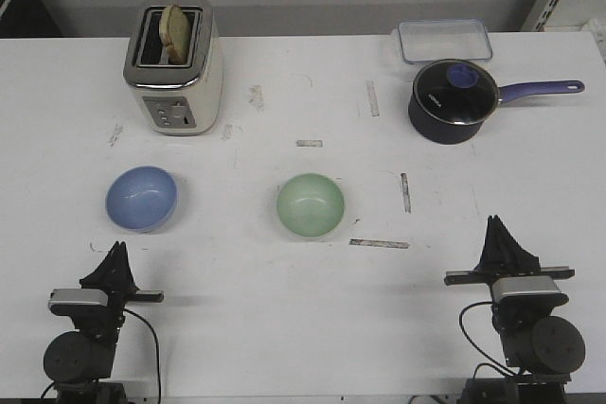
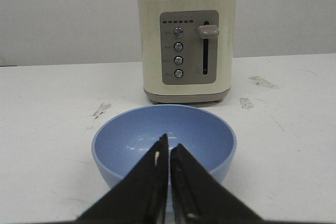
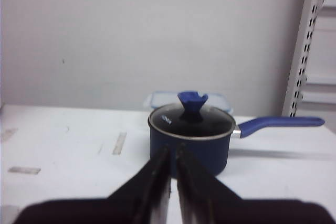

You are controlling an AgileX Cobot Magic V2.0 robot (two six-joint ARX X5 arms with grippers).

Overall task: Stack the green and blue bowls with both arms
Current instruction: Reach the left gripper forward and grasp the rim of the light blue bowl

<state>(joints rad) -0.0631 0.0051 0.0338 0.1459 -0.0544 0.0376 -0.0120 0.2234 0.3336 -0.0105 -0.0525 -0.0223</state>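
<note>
The light blue bowl (image 1: pixel 141 198) sits upright and empty at the left of the table; it also shows in the left wrist view (image 2: pixel 205 129). The pale green bowl (image 1: pixel 311 205) sits upright and empty near the middle. My left gripper (image 1: pixel 117 251) is shut and empty, just short of the blue bowl's near rim; in its wrist view (image 2: pixel 169 146) the tips point at the bowl. My right gripper (image 1: pixel 494 224) is shut and empty at the front right, well right of the green bowl. In its wrist view (image 3: pixel 172 151) it points at the saucepan. The green bowl is out of both wrist views.
A cream toaster (image 1: pixel 174 65) with bread in a slot stands behind the blue bowl. A dark navy saucepan (image 1: pixel 453 101) with a glass lid and long handle stands at the back right. A clear plastic box (image 1: pixel 444 42) lies behind it. Tape marks dot the table.
</note>
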